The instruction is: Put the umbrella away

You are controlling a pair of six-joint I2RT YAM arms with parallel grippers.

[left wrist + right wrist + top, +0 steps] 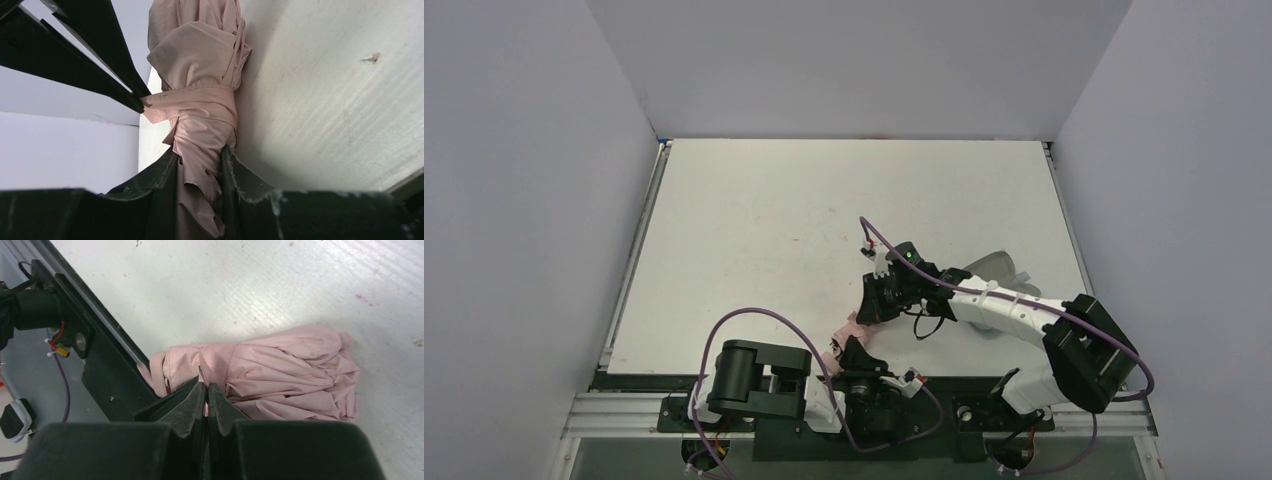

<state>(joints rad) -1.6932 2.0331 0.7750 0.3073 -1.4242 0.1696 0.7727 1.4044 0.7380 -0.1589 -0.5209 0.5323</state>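
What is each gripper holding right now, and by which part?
The left gripper clamps the umbrella by its bunched canopy, just beside the wrap strap. The right gripper pinches that strap's free end.

The umbrella (pixel 850 325) lies on the worktop (pixel 824 200) at its near edge, just beyond the rail (pixel 100 365) and between the two arms' bases. The left fingers (pixel 240 185) sit on either side of the umbrella's near end, touching it. The right fingers (pixel 192 405) meet on the strap around its middle, from its far side. A rounded case (pixel 996 265) lies well to the umbrella's right, partly under the right arm (pixel 1014 310).
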